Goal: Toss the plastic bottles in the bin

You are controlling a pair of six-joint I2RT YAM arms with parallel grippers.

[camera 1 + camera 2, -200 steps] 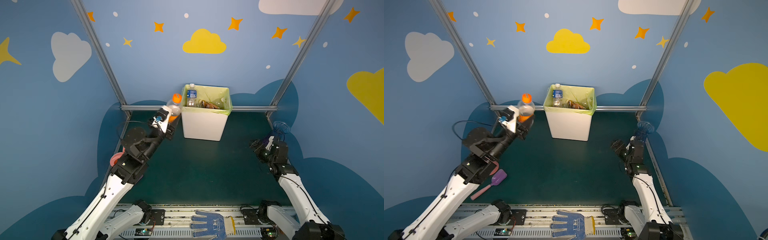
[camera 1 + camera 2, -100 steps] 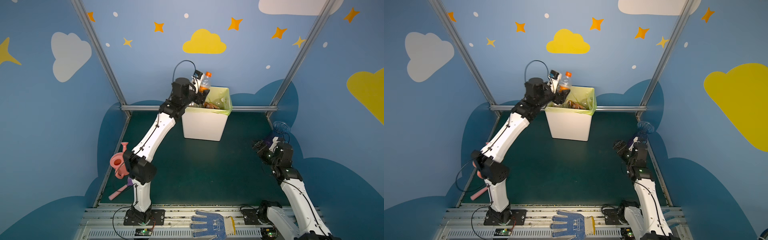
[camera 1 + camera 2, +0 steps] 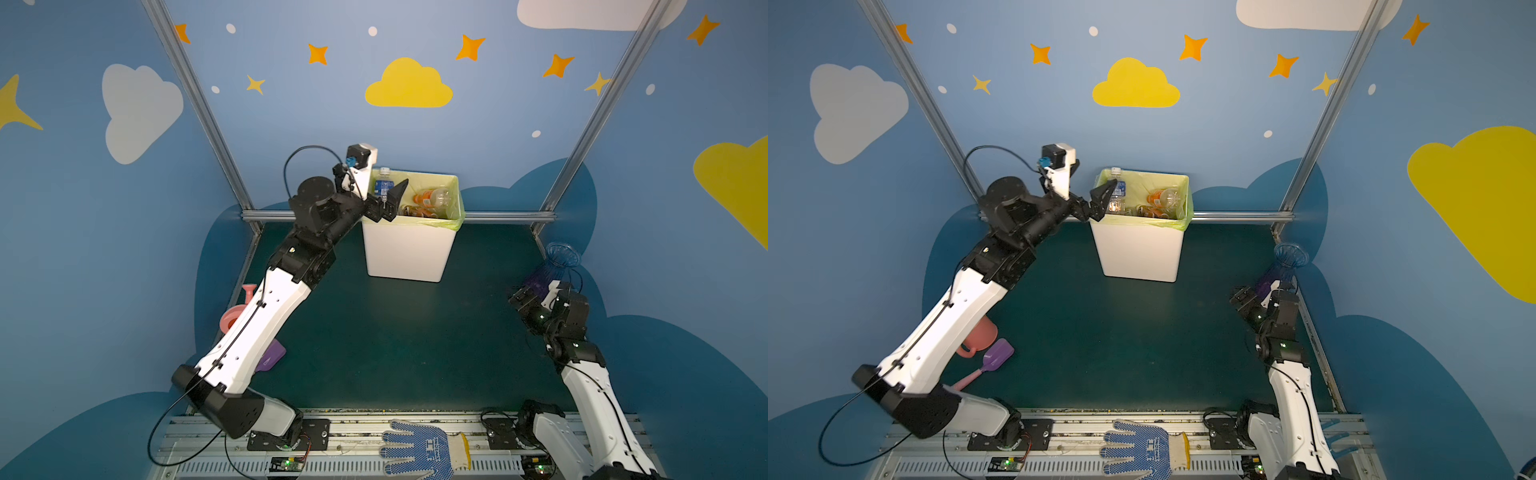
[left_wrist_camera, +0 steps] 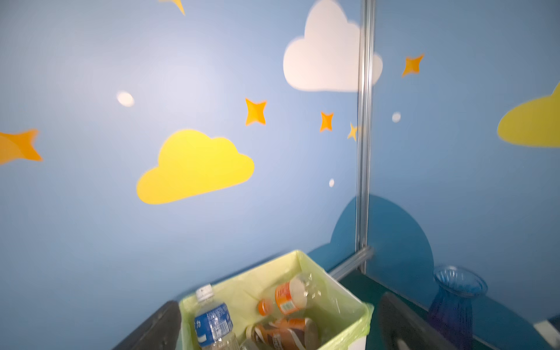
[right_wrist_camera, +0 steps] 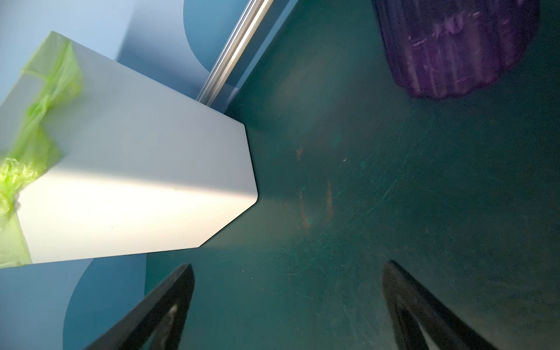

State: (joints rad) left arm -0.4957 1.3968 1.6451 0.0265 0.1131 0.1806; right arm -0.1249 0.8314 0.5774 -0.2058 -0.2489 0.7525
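Left pincer [image 4: 281, 300] spread, empty, over the bin [image 3: 407, 253] rim. Bottles [image 3: 432, 197] lie inside the bin, at the table [image 3: 395, 340] back edge. Right pincer [image 5: 289, 265] spread, empty, just beside the vase [image 3: 557, 262]. Watering can [image 3: 235, 318] and scoop [image 3: 998, 357] lie partly under the left arm.

The middle of the table [image 3: 395, 340] lay bare between my arms, open passage for either gripper. The bin [image 3: 407, 253] stood at the far edge, plastic bottles [image 3: 432, 198] heaped inside, my left gripper [image 3: 388, 201] spread wide at its left rim. The vase [image 3: 559, 262] stood just beside my open right gripper [image 3: 521, 300], against the right wall. The watering can [image 3: 230, 320] and purple scoop [image 3: 998, 355] lay under my left arm.
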